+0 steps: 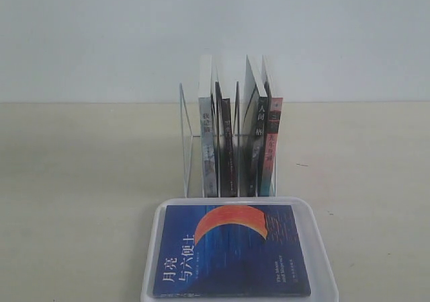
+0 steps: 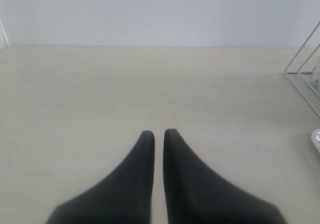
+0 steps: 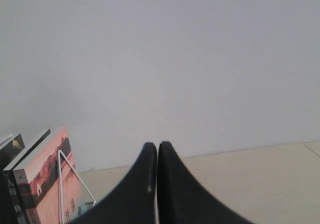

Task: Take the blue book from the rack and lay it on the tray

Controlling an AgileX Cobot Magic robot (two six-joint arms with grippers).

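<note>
**Operator:** Where is the blue book?

**Spotter:** Your blue book [image 1: 232, 248] lies flat on the tray [image 1: 321, 248], cover up, with the orange crescent towards the rack [image 1: 186, 140]. Its spine runs along the near side of the tray, and you can see the white rim on the left, right and far sides of it. The tray sits on the table [image 1: 80, 181], just in front of the rack.

**Operator:** And the rack itself?

**Spotter:** It stands upright with its leftmost slot empty. To the right of that you have a grey-spined book [image 1: 207, 147], some dark thin ones in the middle, a black-spined book [image 1: 259, 130] and a red-spined book [image 1: 275, 140] at the right end. All of them are on end.

**Operator:** What are my hands doing?

**Spotter:** Neither arm shows in the exterior view. Your left gripper [image 2: 159, 133] is above bare table with its fingers drawn narrow. Only a thin slit shows between them and nothing is in it. A corner of the rack and a bit of the tray's rim sit at the edge of that wrist view.

**Operator:** And the right one?

**Spotter:** Your right gripper [image 3: 157, 145] has its fingertips pressed together and is empty. It points at the pale wall [image 1: 101, 33], and the red-covered book and a white wire divider are off to one side of it.
</note>
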